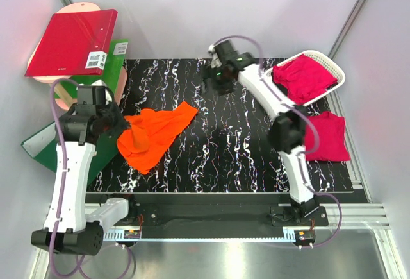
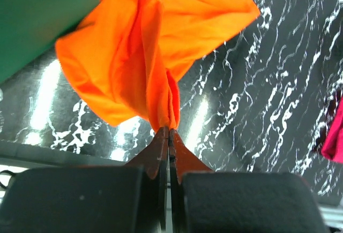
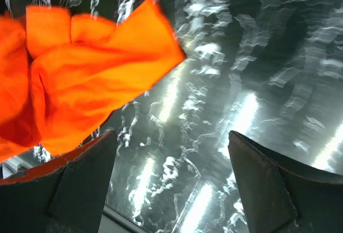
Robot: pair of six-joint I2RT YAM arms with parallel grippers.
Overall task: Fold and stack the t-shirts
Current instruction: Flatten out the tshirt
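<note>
The left gripper (image 2: 169, 130) pinches the crumpled orange t-shirt (image 1: 157, 135) at the table's (image 1: 230, 151) left side. The right gripper (image 3: 171, 136) hangs spread above the far middle. 1 pink t-shirt (image 1: 304, 77) fills the basket (image 1: 315, 53).

The black marbled desk (image 1: 224, 157) bears a white basket (image 1: 318, 53). A magenta t-shirt (image 1: 328, 136) lies just nearer than the basket, and an orange t-shirt (image 1: 154, 135) well to its left, perhaps partly lifted.

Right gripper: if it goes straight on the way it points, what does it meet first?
Probably the bare black tabletop: only its marbled surface shows ahead of the open right gripper. The orange t-shirt sits off to one side.
</note>
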